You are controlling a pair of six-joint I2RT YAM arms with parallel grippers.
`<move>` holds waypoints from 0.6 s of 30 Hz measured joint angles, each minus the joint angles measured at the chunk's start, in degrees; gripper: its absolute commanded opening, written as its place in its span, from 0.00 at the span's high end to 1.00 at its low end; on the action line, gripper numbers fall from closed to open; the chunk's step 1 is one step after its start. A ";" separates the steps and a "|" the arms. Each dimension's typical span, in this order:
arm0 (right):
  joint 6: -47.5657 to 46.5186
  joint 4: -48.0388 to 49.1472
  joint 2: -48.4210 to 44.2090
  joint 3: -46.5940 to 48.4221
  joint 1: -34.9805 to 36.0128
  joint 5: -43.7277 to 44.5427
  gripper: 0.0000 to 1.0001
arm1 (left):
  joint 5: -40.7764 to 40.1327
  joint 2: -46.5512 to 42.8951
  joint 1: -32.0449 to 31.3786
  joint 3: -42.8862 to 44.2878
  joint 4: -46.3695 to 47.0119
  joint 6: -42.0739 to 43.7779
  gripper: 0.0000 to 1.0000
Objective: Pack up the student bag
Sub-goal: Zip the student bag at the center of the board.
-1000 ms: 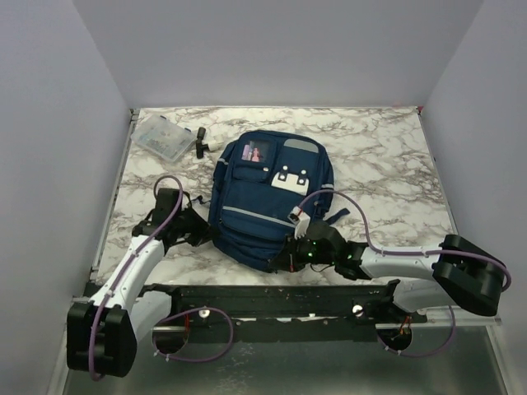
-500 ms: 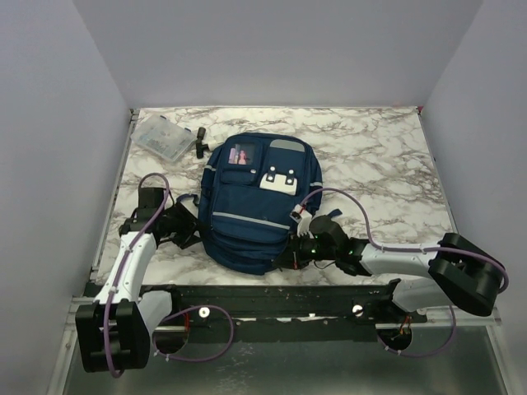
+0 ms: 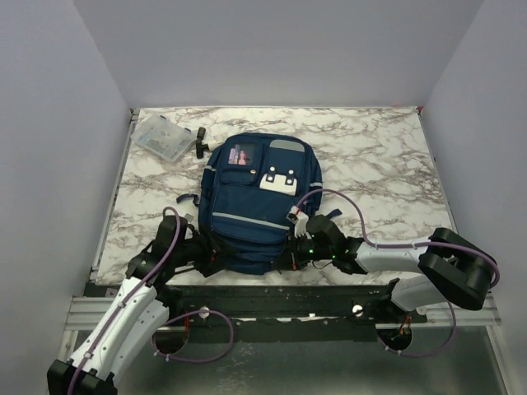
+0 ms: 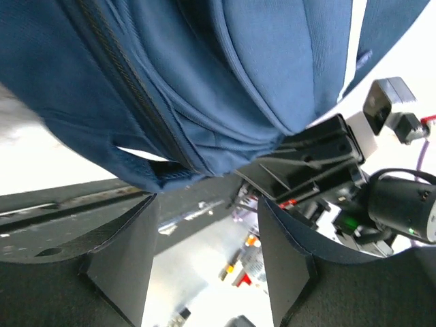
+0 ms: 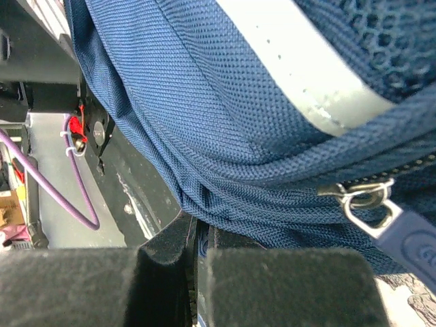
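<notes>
The student bag (image 3: 251,197), navy with grey stripes and a white patch, lies flat in the middle of the table. My left gripper (image 3: 204,258) is at the bag's near left corner. In the left wrist view it (image 4: 208,228) stands open with nothing between its fingers (image 4: 126,255), and the bag's edge (image 4: 225,88) hangs just beyond the tips. My right gripper (image 3: 290,251) is at the bag's near right edge. In the right wrist view it (image 5: 198,245) is shut on a thin fold of the bag's blue fabric (image 5: 225,136), beside a zipper pull (image 5: 381,214).
A small clear plastic box (image 3: 162,137) and a small black object (image 3: 200,141) lie at the far left of the marble table (image 3: 379,164). The black rail (image 3: 272,296) runs along the near edge, right below the bag. Grey walls close in both sides.
My left gripper has opened, let go of the bag and pulled back toward the near edge. The bag slid left and squared up. The right gripper stayed shut on its fabric.
</notes>
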 measured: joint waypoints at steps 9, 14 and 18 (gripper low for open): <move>0.04 0.66 0.37 0.00 0.00 -0.50 1.00 | -2.23 12.87 -17.66 -2.03 17.20 -14.12 0.55; 0.07 0.42 0.13 0.00 0.00 -0.50 1.00 | -4.70 23.45 -20.15 -1.16 24.68 -16.57 0.74; 0.02 0.02 -0.55 0.00 0.00 -0.46 1.00 | -9.31 22.25 -20.81 -2.14 26.64 -17.31 0.97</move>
